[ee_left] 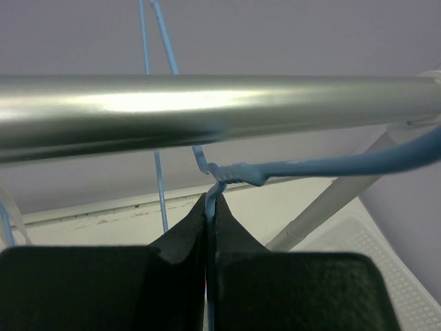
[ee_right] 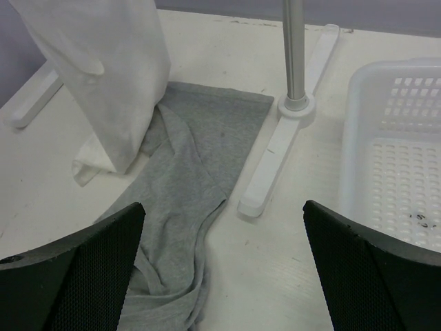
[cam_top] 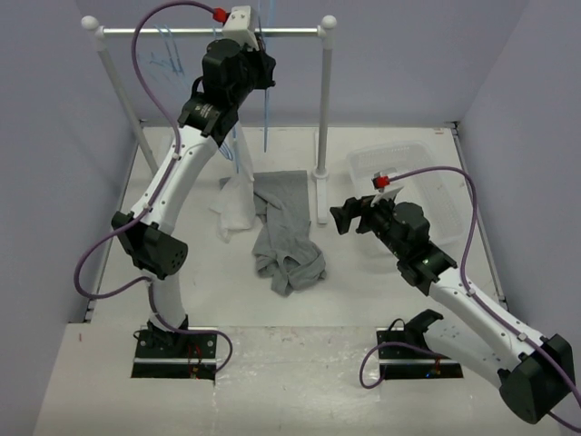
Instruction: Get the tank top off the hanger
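The grey tank top [cam_top: 286,232] lies crumpled on the table below the rail, with no hanger in it; the right wrist view shows it loose and rumpled [ee_right: 186,186]. My left gripper [cam_top: 266,73] is raised to the metal rail [ee_left: 207,110] and is shut [ee_left: 210,207] on the light-blue hanger [ee_left: 238,172], just below its twisted neck. The hanger's wire [cam_top: 266,118] hangs down from the rail. My right gripper [cam_top: 349,216] hovers low to the right of the tank top, its jaws wide apart [ee_right: 224,207] and nothing between them.
A white garment [cam_top: 238,200] hangs beside the tank top's left edge [ee_right: 103,76]. Other blue hangers [cam_top: 168,50] hang on the rail. The rack's right post and foot [ee_right: 275,158] stand between the tank top and a white perforated basket [cam_top: 408,177].
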You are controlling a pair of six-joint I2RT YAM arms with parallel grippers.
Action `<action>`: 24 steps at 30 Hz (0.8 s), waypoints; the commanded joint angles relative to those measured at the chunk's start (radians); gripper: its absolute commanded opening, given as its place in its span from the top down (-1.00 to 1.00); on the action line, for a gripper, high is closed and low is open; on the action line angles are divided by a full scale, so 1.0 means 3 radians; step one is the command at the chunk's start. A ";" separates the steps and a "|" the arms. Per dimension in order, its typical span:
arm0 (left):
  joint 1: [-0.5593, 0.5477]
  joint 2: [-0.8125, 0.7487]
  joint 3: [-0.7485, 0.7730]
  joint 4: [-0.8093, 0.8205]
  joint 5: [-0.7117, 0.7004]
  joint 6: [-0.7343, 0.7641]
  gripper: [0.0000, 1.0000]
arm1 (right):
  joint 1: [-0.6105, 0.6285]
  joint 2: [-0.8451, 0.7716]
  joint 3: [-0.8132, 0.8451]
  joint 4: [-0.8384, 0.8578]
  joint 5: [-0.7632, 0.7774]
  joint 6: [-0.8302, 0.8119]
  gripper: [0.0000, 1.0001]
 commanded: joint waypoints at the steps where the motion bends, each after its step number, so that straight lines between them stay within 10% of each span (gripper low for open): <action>1: 0.0050 0.0149 0.0172 0.0051 -0.0031 -0.0124 1.00 | 0.0000 0.0096 0.0160 0.0105 0.0104 -0.0084 -0.98; 13: 0.0056 0.0109 -0.0139 0.0031 -0.0129 -0.0298 1.00 | 0.0000 0.0184 0.0185 0.0146 0.0068 -0.0104 -0.98; 16: 0.0055 -0.0055 -0.0399 0.0153 -0.0103 -0.0344 0.46 | 0.0000 0.0173 0.0180 0.0136 0.0052 -0.0104 -0.98; 17: 0.0055 -0.0111 -0.0567 0.0184 -0.0058 -0.0354 -0.40 | -0.0005 0.0163 0.0180 0.0135 0.0032 -0.0114 -0.98; 19: 0.0035 -0.0280 -0.0696 0.0215 -0.0021 -0.0359 -0.93 | -0.0005 0.0143 0.0175 0.0120 -0.0013 -0.0114 -0.98; 24: -0.0072 -0.0816 -0.1289 0.0409 0.0198 -0.0334 -1.00 | 0.0005 0.0178 0.0144 0.0156 -0.0300 -0.0268 -0.98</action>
